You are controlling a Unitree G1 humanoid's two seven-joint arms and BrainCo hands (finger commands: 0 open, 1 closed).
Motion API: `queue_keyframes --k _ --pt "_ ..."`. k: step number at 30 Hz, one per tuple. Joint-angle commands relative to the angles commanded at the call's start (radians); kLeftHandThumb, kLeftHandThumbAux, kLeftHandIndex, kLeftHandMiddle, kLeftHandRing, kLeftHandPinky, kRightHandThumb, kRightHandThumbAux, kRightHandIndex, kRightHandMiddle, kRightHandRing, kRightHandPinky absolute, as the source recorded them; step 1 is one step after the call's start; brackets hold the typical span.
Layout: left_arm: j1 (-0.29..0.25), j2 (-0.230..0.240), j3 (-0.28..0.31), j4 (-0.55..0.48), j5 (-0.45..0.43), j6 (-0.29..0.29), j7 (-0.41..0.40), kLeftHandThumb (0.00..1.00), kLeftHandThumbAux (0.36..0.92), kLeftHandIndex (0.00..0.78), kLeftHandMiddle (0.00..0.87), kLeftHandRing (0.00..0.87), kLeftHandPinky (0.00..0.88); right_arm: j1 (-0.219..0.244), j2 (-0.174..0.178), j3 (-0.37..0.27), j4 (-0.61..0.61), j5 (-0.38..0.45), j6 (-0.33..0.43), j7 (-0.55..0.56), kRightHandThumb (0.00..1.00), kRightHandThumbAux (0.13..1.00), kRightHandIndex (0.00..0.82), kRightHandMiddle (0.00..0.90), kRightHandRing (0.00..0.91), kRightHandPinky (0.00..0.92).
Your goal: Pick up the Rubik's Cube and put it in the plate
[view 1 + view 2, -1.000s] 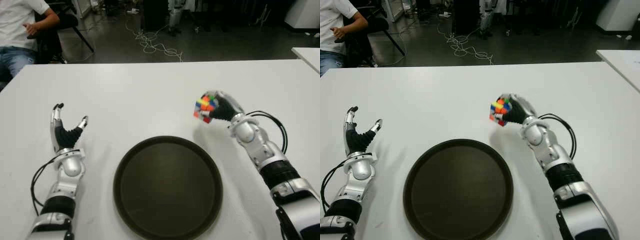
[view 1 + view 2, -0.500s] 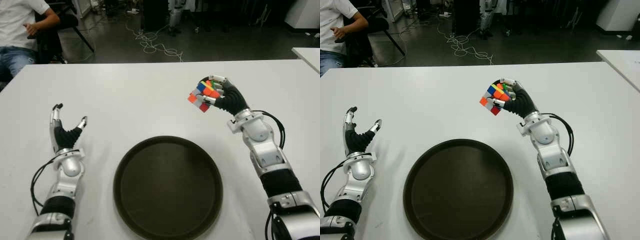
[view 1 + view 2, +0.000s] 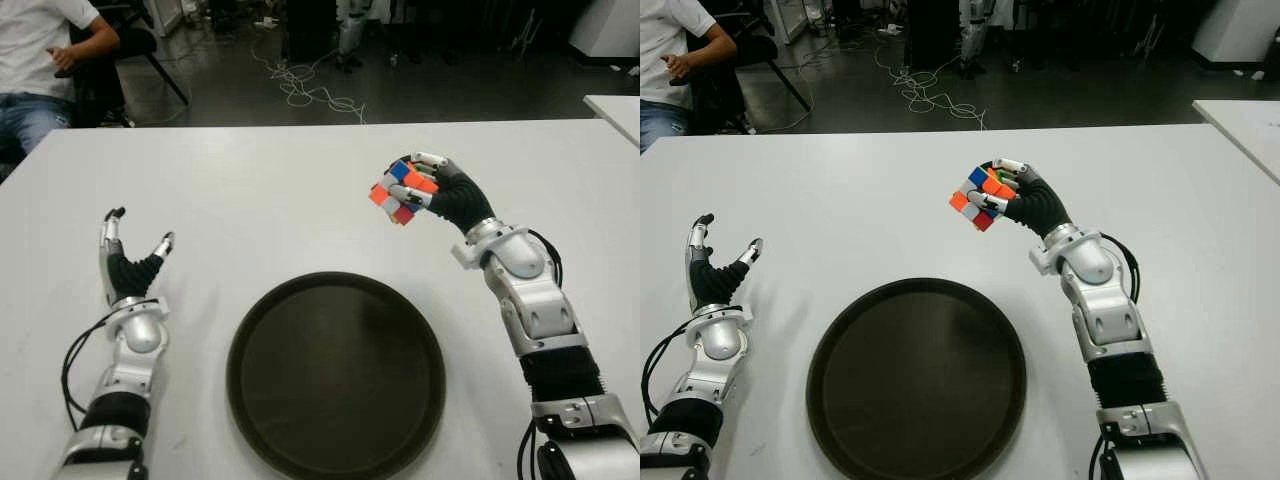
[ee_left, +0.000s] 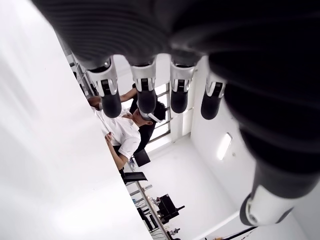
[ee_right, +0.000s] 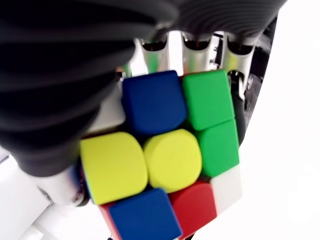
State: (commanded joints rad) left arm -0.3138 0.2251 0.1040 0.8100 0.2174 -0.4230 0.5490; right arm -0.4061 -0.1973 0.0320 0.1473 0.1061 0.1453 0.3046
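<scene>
My right hand (image 3: 425, 187) is shut on the Rubik's Cube (image 3: 396, 192), holding it in the air above the white table, beyond the far right rim of the plate (image 3: 336, 372). The plate is a round, dark brown tray with nothing in it, at the table's front centre. From the right wrist, the cube (image 5: 170, 160) fills the picture with blue, green, yellow and red tiles, and the fingers (image 5: 192, 50) wrap its far side. My left hand (image 3: 128, 252) is idle at the left of the plate, fingers spread and pointing forward.
The white table (image 3: 250, 190) reaches to a far edge, with a dark floor and loose cables (image 3: 310, 85) behind it. A seated person (image 3: 40, 60) is at the far left. Another white table's corner (image 3: 615, 105) shows at the far right.
My right hand has lifted the cube off the table and carried it up and slightly left. The left hand has not moved.
</scene>
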Motion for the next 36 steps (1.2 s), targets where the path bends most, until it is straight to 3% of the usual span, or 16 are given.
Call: queue_keyframes --k 7,24,36 --pt "-0.001 -0.001 -0.003 0.001 0.007 0.003 0.011 0.0 0.663 0.001 0.0 0.0 0.027 -0.005 0.003 0.009 -0.012 -0.009 0.064 0.011 0.712 0.714 0.441 0.798 0.803 0.796" --pt "-0.007 -0.001 0.002 0.011 -0.006 0.009 0.0 0.0 0.686 0.0 0.0 0.0 0.042 0.018 -0.008 0.091 -0.061 -0.039 0.102 0.08 0.71 0.714 0.441 0.818 0.817 0.807" --pt "-0.006 0.0 0.001 0.01 -0.003 0.009 0.002 0.0 0.714 0.011 0.0 0.0 0.014 0.031 -0.052 0.151 -0.132 0.009 0.177 0.26 0.708 0.718 0.44 0.825 0.822 0.814"
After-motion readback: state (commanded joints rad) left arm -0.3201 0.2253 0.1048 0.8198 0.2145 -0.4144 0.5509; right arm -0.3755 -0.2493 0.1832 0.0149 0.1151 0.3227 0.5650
